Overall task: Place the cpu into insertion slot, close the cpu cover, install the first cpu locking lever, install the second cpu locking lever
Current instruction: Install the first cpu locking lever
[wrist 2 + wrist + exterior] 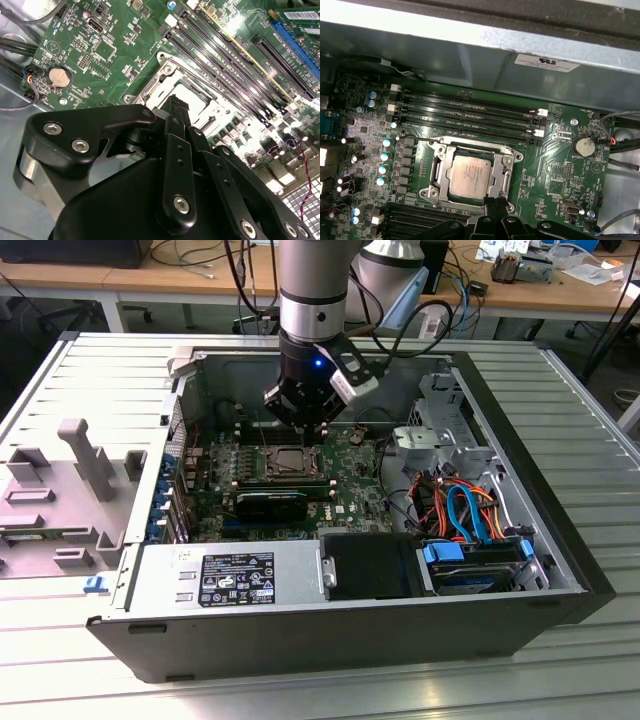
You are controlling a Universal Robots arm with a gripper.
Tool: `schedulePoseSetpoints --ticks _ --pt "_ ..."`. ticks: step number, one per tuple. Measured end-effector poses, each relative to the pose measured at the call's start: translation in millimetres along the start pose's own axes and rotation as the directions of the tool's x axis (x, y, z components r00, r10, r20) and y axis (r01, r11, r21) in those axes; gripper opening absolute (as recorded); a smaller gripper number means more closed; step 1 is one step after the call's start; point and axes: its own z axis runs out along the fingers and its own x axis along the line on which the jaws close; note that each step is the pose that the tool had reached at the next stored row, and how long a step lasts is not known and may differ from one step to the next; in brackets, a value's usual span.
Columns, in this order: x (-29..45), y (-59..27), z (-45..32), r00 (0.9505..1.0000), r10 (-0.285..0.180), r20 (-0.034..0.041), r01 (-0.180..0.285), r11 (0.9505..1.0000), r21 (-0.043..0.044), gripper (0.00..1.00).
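**Operator:** What lies at the exterior view's left?

**Spotter:** A pale grey moulded plastic part (90, 460) rests on the ribbed metal bench (560, 390), just beside the left wall of your open black computer case (330, 640). Inside the case, the green circuit board (350, 495) runs from that wall toward the middle.

**Operator:** And the chip?

**Spotter:** Your cpu (472, 176), a small flat square with a dull silver-grey metal top, sits level in the insertion slot (429, 192). That is the square, silvery-rimmed socket near the middle of the board, between two banks of long black memory slots (470, 112). The cpu cover (506, 174), a thin silvery frame plate, lies down over the chip, whose top shows through the window. A thin dark lever rod (465, 137) stands raised at the socket's edge on the side toward the case's rear wall. It is not latched.

**Operator:** The pincer?

**Spotter:** Your black gripper (495, 204) hangs over the socket. Its fingers (177, 112) are pressed together with nothing between them. Whether the tip touches the cover's rim, I cannot tell.

**Operator:** Further along?

**Spotter:** A round silver coin cell (583, 146) sits near a board edge, well apart from the socket. Orange and blue cables (465, 510) lie toward the case's right front corner.
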Motion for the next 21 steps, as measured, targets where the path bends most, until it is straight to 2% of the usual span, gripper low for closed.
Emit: schedulePoseSetpoints --ticks 21 --pt "0.0 0.0 0.0 0.9984 -0.056 0.0024 0.056 0.9984 -0.0005 0.11"
